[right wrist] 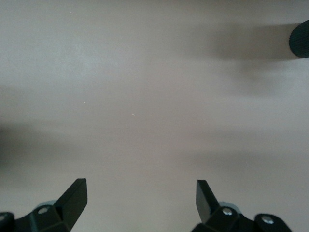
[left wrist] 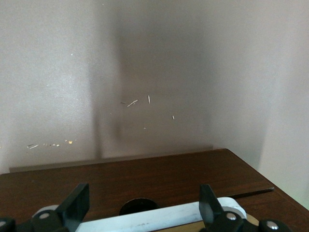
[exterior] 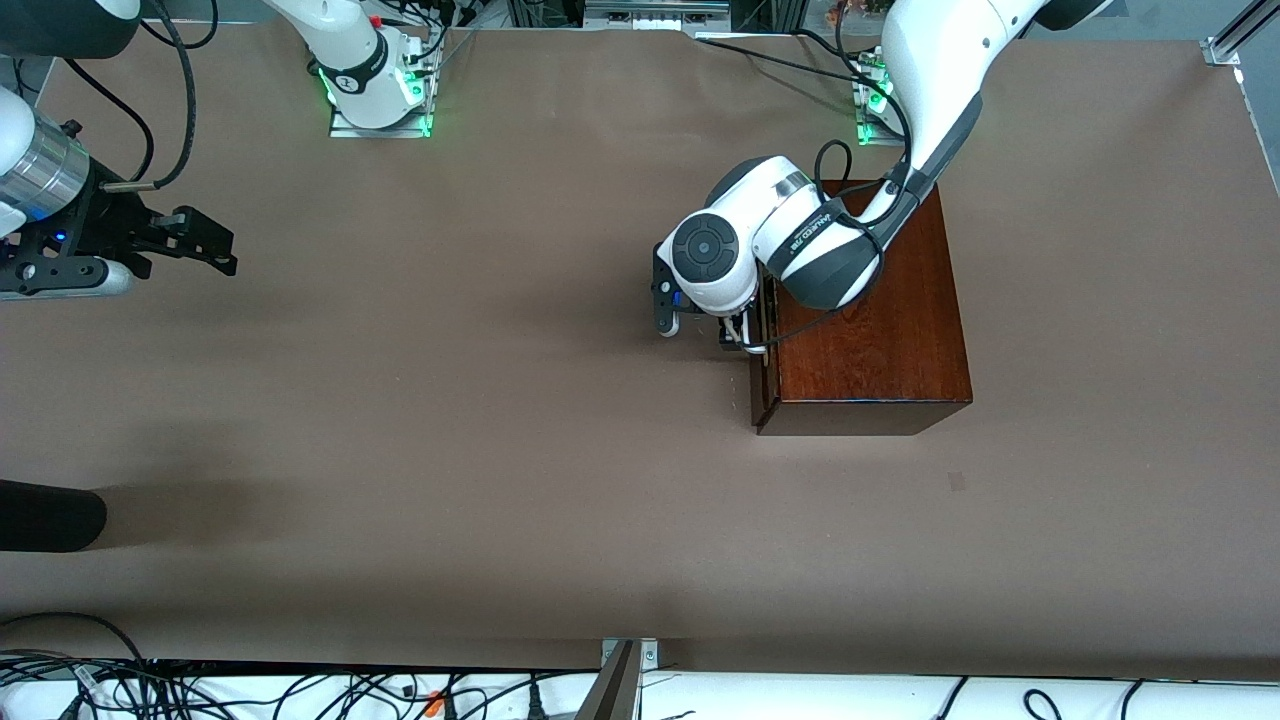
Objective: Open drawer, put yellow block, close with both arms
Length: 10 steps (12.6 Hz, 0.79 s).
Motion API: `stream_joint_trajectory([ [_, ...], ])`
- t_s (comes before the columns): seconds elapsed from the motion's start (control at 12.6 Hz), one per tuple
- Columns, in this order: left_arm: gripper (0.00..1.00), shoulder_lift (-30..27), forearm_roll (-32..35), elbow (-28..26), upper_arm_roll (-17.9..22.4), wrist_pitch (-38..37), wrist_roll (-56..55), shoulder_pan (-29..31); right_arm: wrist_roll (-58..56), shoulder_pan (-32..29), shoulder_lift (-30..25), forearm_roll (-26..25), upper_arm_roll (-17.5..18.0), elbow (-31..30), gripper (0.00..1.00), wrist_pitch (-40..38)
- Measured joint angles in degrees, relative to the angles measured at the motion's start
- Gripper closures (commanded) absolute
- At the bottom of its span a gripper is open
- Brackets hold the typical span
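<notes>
The dark mahogany box [exterior: 870, 330] stands toward the left arm's end of the table. Its drawer [exterior: 764, 370] faces the right arm's end, with its front close against the box. My left gripper [exterior: 737, 335] has come over the box and hangs in front of the drawer. In the left wrist view it [left wrist: 144, 202] is open, the white handle [left wrist: 159, 217] running across between its fingertips [left wrist: 79, 200] with nothing clamped. My right gripper [exterior: 210, 245] waits open above bare table at the right arm's end, empty [right wrist: 140, 193]. The yellow block is out of view.
A black rounded object [exterior: 50, 515] pokes in over the table's edge at the right arm's end, nearer the front camera than my right gripper; it also shows in the right wrist view [right wrist: 300, 38]. Brown table [exterior: 480, 400] spreads between the box and that object.
</notes>
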Motion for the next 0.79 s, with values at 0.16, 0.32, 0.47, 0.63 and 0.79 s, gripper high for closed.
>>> stream_joint_trajectory([
  [0.16, 0.00, -0.2, -0.3, 1.1, 0.0, 0.0, -0.6, 0.4, 0.0, 0.0, 0.0, 0.0, 0.0, 0.0, 0.00, 0.0],
  [0.32, 0.00, -1.7, -3.9, 2.9, 0.0, 0.0, -5.0, 1.3, 0.0, 0.0, 0.0, 0.0, -0.1, 0.0, 0.00, 0.0],
  [0.47, 0.00, -4.8, -9.3, 3.7, 0.0, -0.3, -12.5, 2.7, 0.0, 0.0, 0.0, 0.0, -0.1, 0.0, 0.00, 0.0],
  [0.63, 0.00, -9.0, -12.0, 4.0, 0.0, -2.9, -20.7, 4.5, 0.0, 0.0, 0.1, 0.0, -0.3, 0.0, 0.00, 0.0],
  [0.79, 0.00, -13.5, -12.1, 4.3, 0.1, -7.7, -25.8, 7.5, 0.0, -0.1, 0.2, 0.0, -0.5, 0.0, 0.00, 0.0],
])
